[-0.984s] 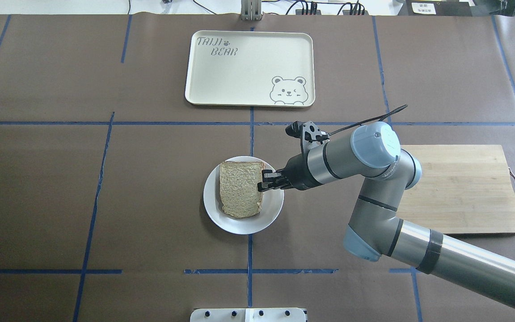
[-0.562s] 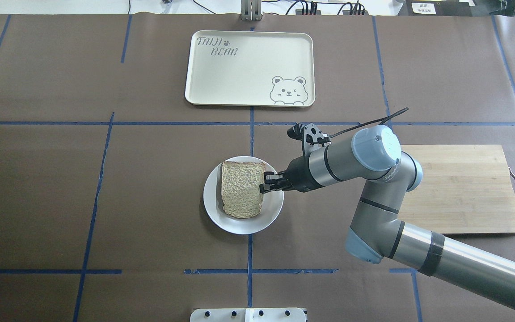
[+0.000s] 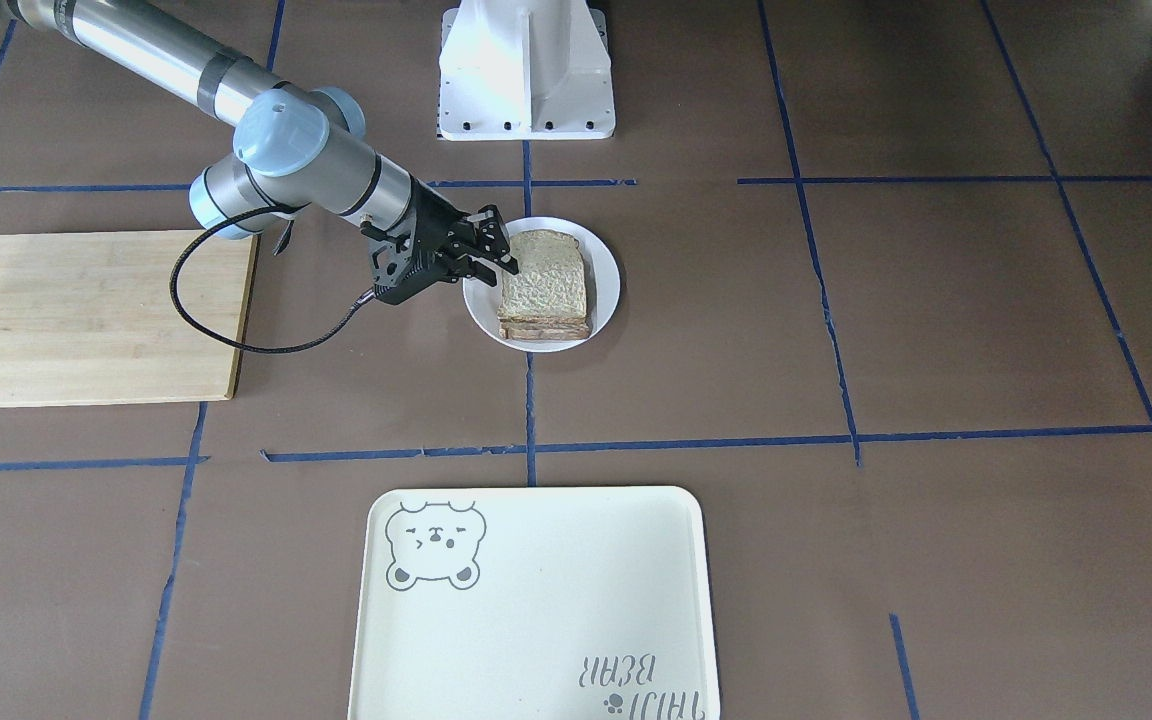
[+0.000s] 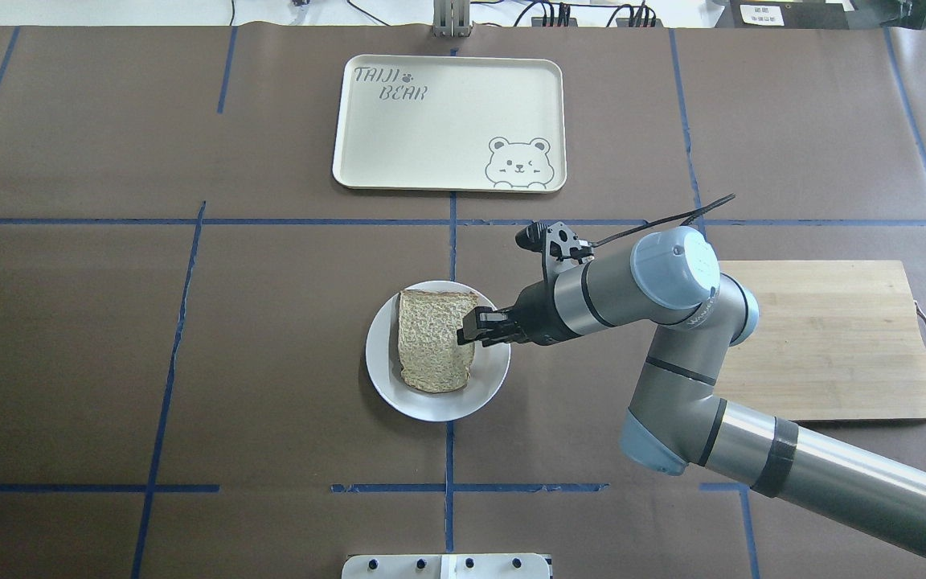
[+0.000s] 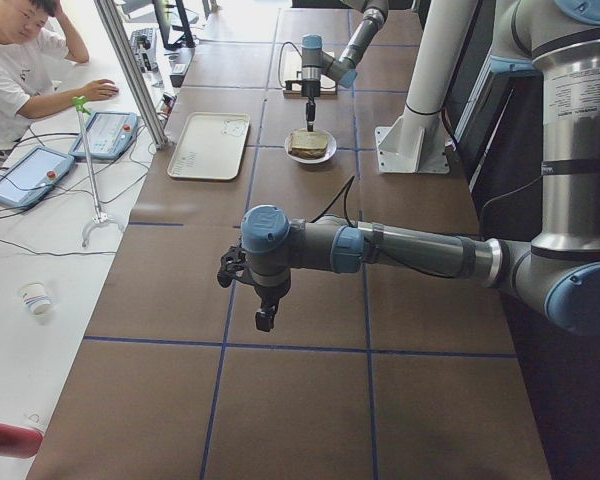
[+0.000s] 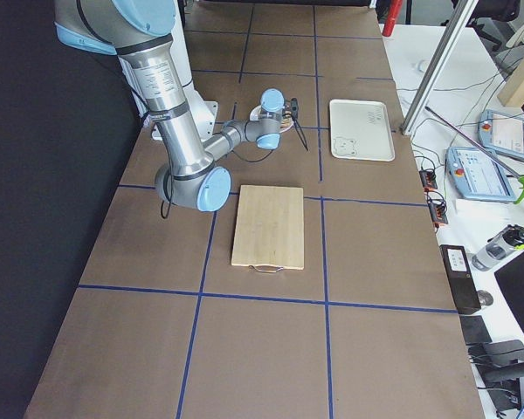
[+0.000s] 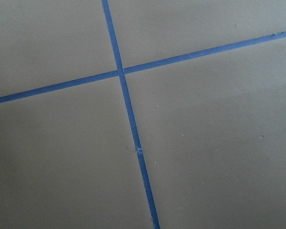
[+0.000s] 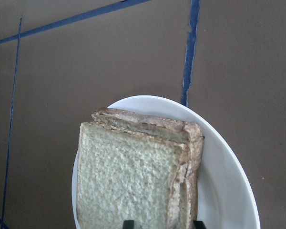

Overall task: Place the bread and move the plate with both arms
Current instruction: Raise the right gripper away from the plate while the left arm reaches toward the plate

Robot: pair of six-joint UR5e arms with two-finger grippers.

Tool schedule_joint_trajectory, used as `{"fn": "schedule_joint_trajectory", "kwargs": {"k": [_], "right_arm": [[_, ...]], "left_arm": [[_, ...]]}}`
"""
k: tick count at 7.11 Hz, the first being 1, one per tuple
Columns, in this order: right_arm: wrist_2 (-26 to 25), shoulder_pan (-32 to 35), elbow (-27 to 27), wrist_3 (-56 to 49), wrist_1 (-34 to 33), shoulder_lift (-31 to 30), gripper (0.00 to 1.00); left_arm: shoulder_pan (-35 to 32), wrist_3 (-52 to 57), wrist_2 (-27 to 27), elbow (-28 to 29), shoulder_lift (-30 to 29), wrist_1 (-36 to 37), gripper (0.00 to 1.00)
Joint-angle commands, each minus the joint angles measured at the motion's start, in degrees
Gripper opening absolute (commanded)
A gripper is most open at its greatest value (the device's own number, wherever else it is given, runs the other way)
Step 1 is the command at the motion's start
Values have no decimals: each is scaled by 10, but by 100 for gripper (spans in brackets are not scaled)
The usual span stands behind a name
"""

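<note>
The bread is a light-brown speckled slice lying flat on top of another slice on the small white plate, near the table's middle. It also shows in the front view and the right wrist view, with the plate's rim beside it. My right gripper is open, low over the bread's right edge, with one fingertip on each side of the crust. My left gripper hangs over bare table far off to the left; I cannot tell if it is open or shut.
A cream tray with a bear drawing lies beyond the plate. A wooden cutting board lies to the right, under my right arm's elbow. The robot's white base stands in front of the plate.
The bread has settled flat on the plate. My right gripper has opened slightly over the bread's edge. The plate has not moved.
</note>
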Motion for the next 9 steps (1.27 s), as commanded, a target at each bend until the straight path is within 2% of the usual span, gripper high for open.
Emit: {"fn": "schedule_joint_trajectory", "kwargs": {"k": [1,3,4,5,6,7,8,9], "right_arm": [[5,20,17,2,-1,-2,99],[20,68,51,4,-15,-47,100],[22,92,67,4,-33,-74,100],[24,117,92,0,-87,-96,100],[29,139,114,-9,-151,-104,100],[36,157,146,-67,-204,-125,100],[59,189,178,-136,-243,-161,100],[86,224,189,-190,-255,-194,99]], "left_arm": [[18,-89,-25,-19,-6,-3,100],[80,-223,-48,-65,-4,-57,100],[113,-297,-73,-67,-4,-100,100],[152,-377,-80,-64,-4,-177,100],[197,-518,-75,-64,-7,-259,100],[260,-669,-54,-52,-31,-356,100],[318,-815,-7,-49,-61,-402,100],[356,-883,12,-44,-90,-435,100]]}}
